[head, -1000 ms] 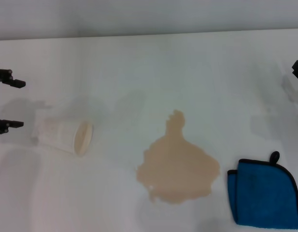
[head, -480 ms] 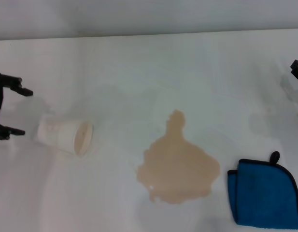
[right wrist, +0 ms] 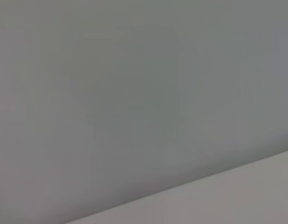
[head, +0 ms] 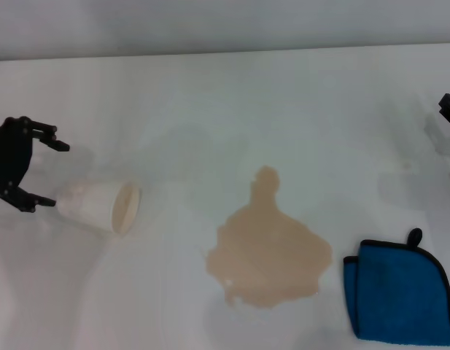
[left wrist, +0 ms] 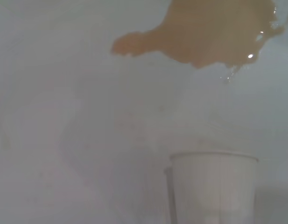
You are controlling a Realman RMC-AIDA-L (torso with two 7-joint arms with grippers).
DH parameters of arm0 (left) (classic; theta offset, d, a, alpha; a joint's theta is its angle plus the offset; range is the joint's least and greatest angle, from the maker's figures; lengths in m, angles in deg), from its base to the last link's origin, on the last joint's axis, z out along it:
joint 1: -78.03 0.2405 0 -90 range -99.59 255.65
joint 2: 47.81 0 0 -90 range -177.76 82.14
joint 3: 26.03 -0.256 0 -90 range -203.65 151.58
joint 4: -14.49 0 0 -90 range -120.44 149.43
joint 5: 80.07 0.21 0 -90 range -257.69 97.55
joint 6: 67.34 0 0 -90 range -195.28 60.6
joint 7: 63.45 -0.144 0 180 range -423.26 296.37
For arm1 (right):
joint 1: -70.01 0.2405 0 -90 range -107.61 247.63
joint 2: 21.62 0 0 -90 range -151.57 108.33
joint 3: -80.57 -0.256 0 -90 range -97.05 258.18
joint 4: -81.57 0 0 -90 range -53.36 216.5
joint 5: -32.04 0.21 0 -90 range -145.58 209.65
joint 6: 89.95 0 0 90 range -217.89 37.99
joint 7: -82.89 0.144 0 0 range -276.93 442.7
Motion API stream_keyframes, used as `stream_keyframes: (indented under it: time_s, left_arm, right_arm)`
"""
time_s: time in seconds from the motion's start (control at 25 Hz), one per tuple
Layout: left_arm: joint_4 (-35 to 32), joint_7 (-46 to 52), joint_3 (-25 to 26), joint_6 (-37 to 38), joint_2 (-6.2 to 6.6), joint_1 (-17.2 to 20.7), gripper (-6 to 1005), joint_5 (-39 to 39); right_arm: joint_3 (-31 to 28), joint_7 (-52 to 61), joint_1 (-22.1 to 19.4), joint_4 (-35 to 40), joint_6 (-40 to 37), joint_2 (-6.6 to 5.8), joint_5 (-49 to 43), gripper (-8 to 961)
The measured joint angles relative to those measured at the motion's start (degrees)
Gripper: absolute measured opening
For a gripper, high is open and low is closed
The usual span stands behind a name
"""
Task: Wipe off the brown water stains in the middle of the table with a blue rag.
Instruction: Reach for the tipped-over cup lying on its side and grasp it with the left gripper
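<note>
The brown water stains (head: 268, 255) form one tan puddle with a narrow neck in the middle of the white table (head: 210, 95); the left wrist view shows the puddle (left wrist: 204, 32) too. A bright blue rag (head: 400, 292) with black edging lies folded at the front right, just right of the puddle. My left gripper (head: 44, 171) is open at the far left, its fingers spread just short of the closed end of a tipped paper cup (head: 101, 205). Only a black tip of my right gripper (head: 449, 109) shows at the right edge.
The pale paper cup lies on its side, mouth facing the puddle, and fills the near part of the left wrist view (left wrist: 211, 186). The right wrist view shows only a grey surface and a pale edge.
My left gripper has moved right toward the cup and is now just short of its closed end. The cup, puddle, rag and right arm have not moved.
</note>
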Motion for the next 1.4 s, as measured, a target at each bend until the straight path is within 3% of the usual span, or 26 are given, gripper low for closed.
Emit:
stream_keyframes:
  time_s: [0.2,1.12,1.4]
  left_arm:
    - [-1.02,-1.41,0.00,-0.45,-0.68,-0.10,890,-0.09]
    - [-14.42,-0.94,0.08,-10.85,-0.83,2.58,876,0.36]
    - [-15.50,1.09,0.15,-12.91,-0.85,3.06,866,0.10]
  right_arm:
    - [-0.10,-0.13,-0.05,0.02,-0.94,0.00,0.00,794]
    - [-0.94,-0.25,-0.28,0.53,-1.71,-0.19,0.00,794]
    - [-0.94,-0.25,-0.31,0.66,-1.72,-0.17,0.00,793]
